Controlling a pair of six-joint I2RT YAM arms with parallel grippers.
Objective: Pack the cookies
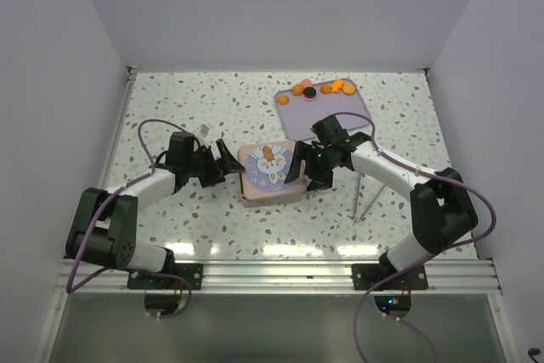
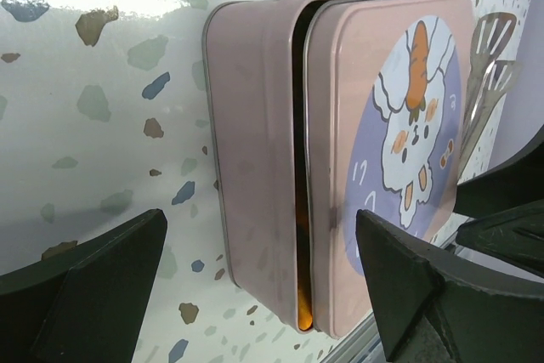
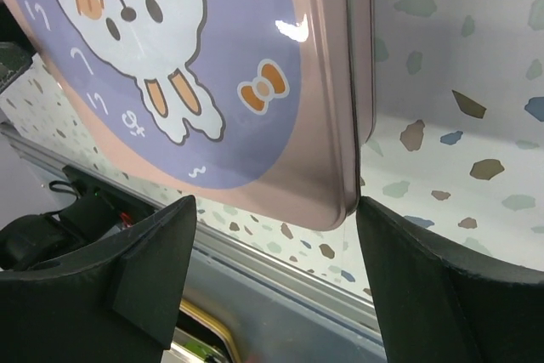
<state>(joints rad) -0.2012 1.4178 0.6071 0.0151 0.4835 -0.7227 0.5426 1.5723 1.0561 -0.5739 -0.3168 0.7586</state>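
At the left of the worktop (image 1: 170, 108), the left hand (image 1: 224, 163) is fully open and sits just beside the left wall of the pink tin (image 1: 270, 183), gripping nothing. The tin stands at the centre, near the arms. Its rabbit-print lid (image 2: 374, 167) rests on top but is offset from the base, leaving a dark gap along one side. An orange piece (image 2: 303, 316) is visible in that gap, probably a cookie already packed; the rest of the interior is hidden. The right hand (image 1: 303, 167) is at the tin's right edge. Its fingers stand apart, with the lid's corner in line between them, and whether they touch the lid cannot be determined. At the back, just right of centre, a lavender tray (image 1: 340, 115) carries the unpacked cookies (image 1: 325, 88): several orange, one dark and one pink. Assessment: packing is incomplete. Those cookies have yet to be transferred, and the lid has yet to be seated.
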